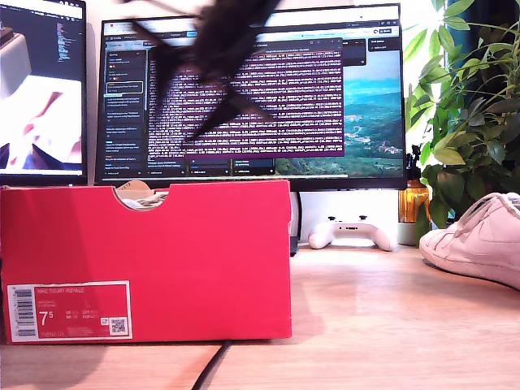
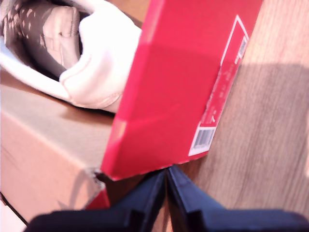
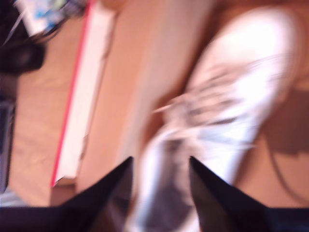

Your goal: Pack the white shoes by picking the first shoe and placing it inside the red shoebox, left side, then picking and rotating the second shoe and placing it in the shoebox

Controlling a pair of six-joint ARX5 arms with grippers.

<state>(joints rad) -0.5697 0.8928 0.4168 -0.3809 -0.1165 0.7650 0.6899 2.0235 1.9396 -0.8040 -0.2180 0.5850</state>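
Jaws of my first tool are closed on nothing, hovering just outside the red shoebox, where one white shoe already lies heel-up. My second tool is open over a blurred second shoe. In the exterior view that box stands at the desk's left, another shoe at the right edge.

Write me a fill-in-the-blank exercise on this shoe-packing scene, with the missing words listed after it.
1. One white sneaker already lies inside the ___ shoebox.
2. The other white sneaker rests on the wooden desk at the exterior view's ___ edge.
3. The jaws of my first gripper are ___.
4. The barcode label on the shoebox gives the size as ___.

Missing words: red; right; shut; 7.5
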